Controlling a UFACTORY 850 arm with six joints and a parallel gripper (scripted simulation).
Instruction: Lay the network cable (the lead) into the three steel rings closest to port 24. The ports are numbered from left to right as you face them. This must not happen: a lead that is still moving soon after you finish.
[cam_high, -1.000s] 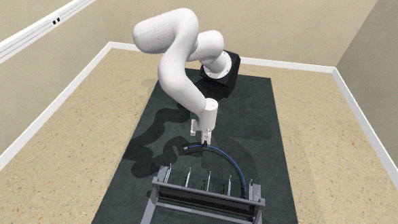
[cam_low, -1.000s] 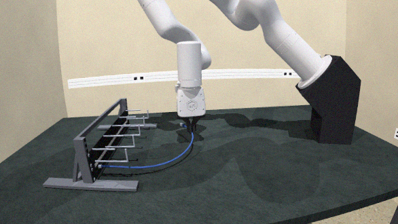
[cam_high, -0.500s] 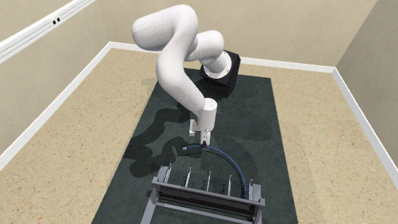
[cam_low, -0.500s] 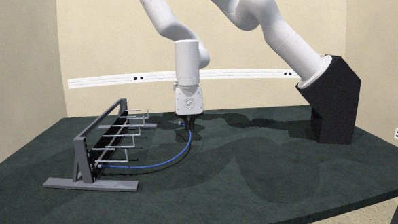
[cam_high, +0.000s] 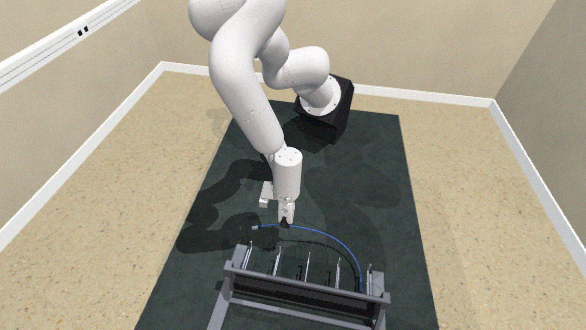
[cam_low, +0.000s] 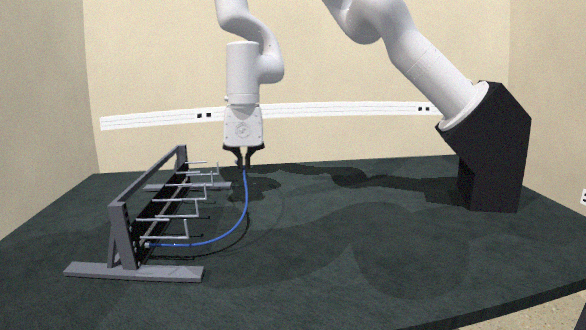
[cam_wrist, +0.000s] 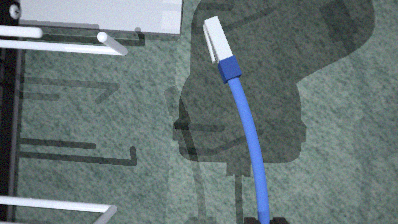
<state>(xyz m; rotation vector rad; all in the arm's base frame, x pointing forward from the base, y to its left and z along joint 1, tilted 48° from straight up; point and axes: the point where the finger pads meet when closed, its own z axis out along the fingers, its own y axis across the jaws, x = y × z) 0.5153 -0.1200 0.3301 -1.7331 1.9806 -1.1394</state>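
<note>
The blue network cable (cam_high: 325, 233) (cam_low: 246, 200) (cam_wrist: 248, 125) runs in an arc from the patch panel rack (cam_high: 300, 286) (cam_low: 145, 176) up to my gripper (cam_high: 285, 223) (cam_low: 243, 163) (cam_wrist: 260, 219). The gripper is shut on the cable a short way behind its free white plug (cam_high: 255, 227) (cam_wrist: 216, 37) and holds it above the dark mat (cam_high: 380, 150) (cam_low: 400, 250), just behind the rack. The cable's other end meets the panel at the rack's right end in the top view. Steel rings (cam_high: 337, 272) (cam_low: 167, 236) (cam_wrist: 60, 47) stick out of the rack in a row. The cable curves beside them, outside them.
The rack's grey foot (cam_wrist: 100, 15) (cam_low: 135, 272) lies on the mat near the plug. The black robot base (cam_high: 327, 117) (cam_low: 492, 150) stands at the mat's far end. White skirting (cam_high: 530, 165) bounds the sandy floor.
</note>
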